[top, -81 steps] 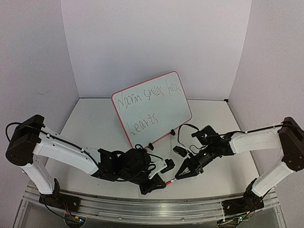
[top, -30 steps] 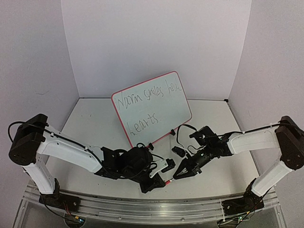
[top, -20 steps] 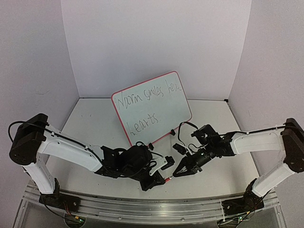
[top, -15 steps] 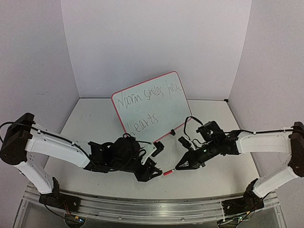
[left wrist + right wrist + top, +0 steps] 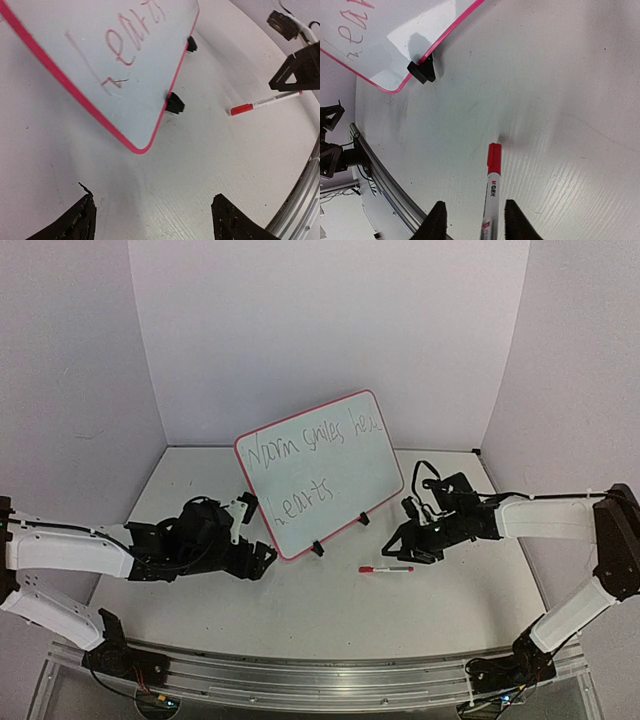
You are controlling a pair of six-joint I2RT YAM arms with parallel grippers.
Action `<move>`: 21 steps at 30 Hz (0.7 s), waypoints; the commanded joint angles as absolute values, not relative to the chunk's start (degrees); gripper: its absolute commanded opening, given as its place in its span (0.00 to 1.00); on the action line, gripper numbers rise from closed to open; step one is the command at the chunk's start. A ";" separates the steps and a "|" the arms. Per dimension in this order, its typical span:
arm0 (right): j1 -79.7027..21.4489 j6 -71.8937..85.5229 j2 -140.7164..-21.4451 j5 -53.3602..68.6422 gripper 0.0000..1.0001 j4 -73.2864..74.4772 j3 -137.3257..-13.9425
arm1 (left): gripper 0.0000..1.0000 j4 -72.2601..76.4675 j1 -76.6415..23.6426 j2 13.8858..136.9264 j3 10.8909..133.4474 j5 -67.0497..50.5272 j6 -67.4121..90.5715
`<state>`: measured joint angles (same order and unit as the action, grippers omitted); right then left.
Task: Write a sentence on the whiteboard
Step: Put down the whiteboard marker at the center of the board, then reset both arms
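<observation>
Black right gripper [image 5: 472, 222]: jaws partly apart at bottom of frame, clamping nothing; the red-capped marker [image 5: 490, 192] lies loose on the table [image 5: 560, 100] between them.
Black left gripper [image 5: 155, 225]: jaws wide, empty, bottom of frame.
Whiteboard [image 5: 320, 472]: propped centre frame on clip feet [image 5: 175, 103]; sentence [image 5: 312, 445] looks finished.
Step advice: raise both arms straight up, nudging neither marker nor feet.
</observation>
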<state>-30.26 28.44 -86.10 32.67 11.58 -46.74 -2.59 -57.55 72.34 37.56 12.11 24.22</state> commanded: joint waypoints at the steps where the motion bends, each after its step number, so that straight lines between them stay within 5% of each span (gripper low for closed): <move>1: -25.90 27.49 -86.27 26.89 0.71 11.86 -49.39 | 0.81 -8.30 -51.68 69.16 36.60 15.62 27.84; 6: -19.72 25.06 -85.71 22.61 0.93 13.48 -50.00 | 0.84 -9.11 -42.48 67.48 34.51 15.09 27.23; 15: -7.55 20.40 -77.68 12.66 0.97 14.07 -48.79 | 0.93 -8.74 -16.84 68.29 38.05 7.49 21.61; 21: -5.46 17.08 -63.85 1.23 0.98 4.40 -40.61 | 0.99 -5.28 -12.66 65.01 42.56 14.48 14.42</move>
